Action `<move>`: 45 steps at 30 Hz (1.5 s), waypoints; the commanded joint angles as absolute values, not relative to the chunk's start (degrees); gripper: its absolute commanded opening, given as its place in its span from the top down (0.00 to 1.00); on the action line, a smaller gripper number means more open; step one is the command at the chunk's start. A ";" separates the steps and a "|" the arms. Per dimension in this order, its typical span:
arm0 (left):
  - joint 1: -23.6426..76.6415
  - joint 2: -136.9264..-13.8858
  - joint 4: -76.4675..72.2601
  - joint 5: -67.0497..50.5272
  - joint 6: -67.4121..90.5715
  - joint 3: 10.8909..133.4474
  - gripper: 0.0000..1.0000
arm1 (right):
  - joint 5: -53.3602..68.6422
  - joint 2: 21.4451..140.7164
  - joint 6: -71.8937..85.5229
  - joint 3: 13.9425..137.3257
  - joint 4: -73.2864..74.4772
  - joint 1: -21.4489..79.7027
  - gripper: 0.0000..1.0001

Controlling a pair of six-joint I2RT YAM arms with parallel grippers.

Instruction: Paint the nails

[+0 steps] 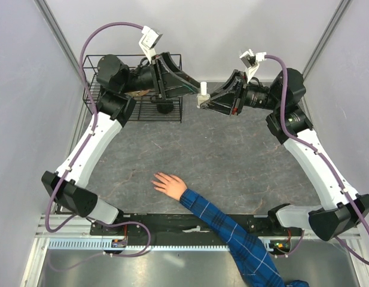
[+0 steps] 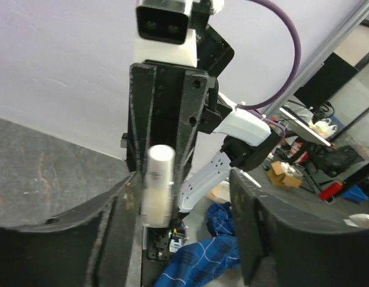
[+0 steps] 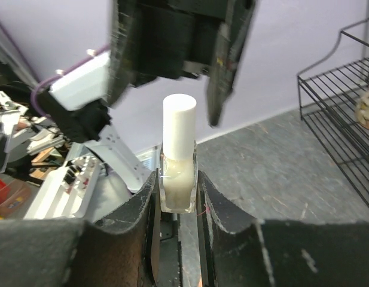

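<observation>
Before me a small clear bottle [image 3: 179, 185] stands upright, its white cap [image 3: 179, 125] on. A black wire rack [image 3: 342, 119] sits on the grey mottled table [image 1: 232, 161] by the pale wall [image 1: 202, 36], something beige [image 3: 367, 110] inside.

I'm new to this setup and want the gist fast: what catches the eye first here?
At the far side of the table, the right hand clamps a small clear bottle with a white cap, while the open left hand sits around that cap. Near the front edge, a person's bare hand in a blue plaid sleeve lies flat on the table.
</observation>
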State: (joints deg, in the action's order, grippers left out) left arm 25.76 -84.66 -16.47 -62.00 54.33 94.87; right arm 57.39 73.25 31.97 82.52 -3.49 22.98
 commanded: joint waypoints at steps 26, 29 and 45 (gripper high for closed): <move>37.60 -84.90 25.12 -29.14 19.79 111.97 0.98 | -10.65 73.21 3.54 97.02 27.50 47.79 1.00; 40.60 -85.60 30.05 -19.97 17.23 112.50 0.98 | -39.69 75.49 -5.07 100.54 27.68 63.13 1.00; 27.61 -80.16 11.36 -50.52 32.22 103.90 0.47 | 5.06 70.67 -5.63 94.04 26.63 48.18 1.00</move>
State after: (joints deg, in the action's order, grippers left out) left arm 33.41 -84.03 25.74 -34.11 21.32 107.98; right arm -16.95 74.30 -7.73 94.89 27.29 56.69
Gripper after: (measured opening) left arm 0.516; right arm 0.316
